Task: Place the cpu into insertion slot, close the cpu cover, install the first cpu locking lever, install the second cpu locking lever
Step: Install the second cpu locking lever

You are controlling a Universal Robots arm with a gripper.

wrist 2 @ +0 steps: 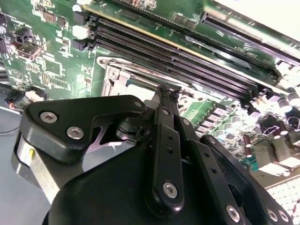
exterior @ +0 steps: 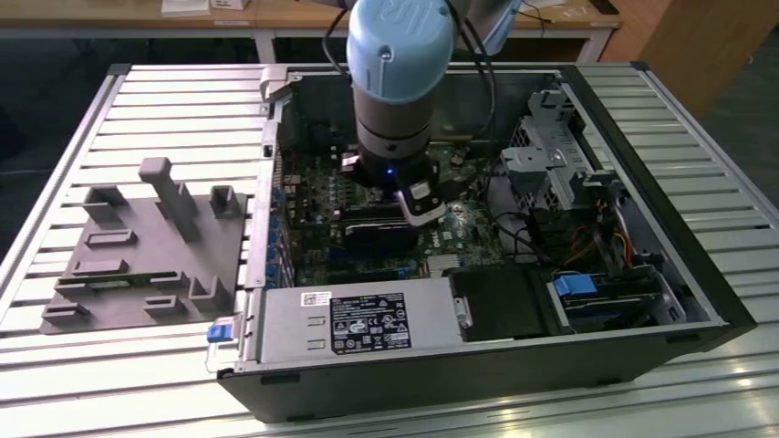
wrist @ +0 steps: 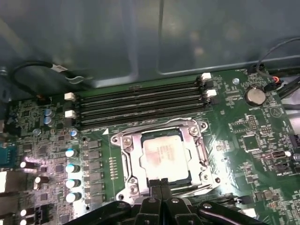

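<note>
Grey fixture plate (exterior: pixel 134 255): on the slatted table at the exterior view's left, beside the open computer case (exterior: pixel 487 365). Not involved in the work.
Power supply box (exterior: pixel 353 324): near edge of the case, well apart from the gripper.
Gripper (exterior: pixel 420 214): lowered into the case over the green board, about mid-case in the exterior view.
Hand state: fingertips (wrist: pixel 161 183) pressed flat together in both wrist views. I see nothing between them, so clenched and empty.
The cpu (wrist: pixel 164 154): lying flat in the insertion slot (wrist: pixel 199 127), silvery top up and square to the rim.
The cpu cover (wrist: pixel 132 159): silver frame looks folded down around the chip, which shows through its window.
Locking levers: thin wires along the socket edge, too fine to tell whether they are latched.
Thing relative to hand: in the first wrist view the closed tips sit at the socket's near edge, just beside the chip. Whether they touch the frame I cannot tell. In the second wrist view the tip of the gripper (wrist 2: pixel 166 91) meets the same edge.
Memory slots (wrist: pixel 140 103): on the far side of the socket, clear of the fingers.
Doing the step well (judgement): keep the tips off the chip top, press on metal only, and move slowly along the socket edge so the frame stays flat.
Risk (judgement): a slip could scrape the small capacitors (wrist: pixel 70 168) beside the socket.
</note>
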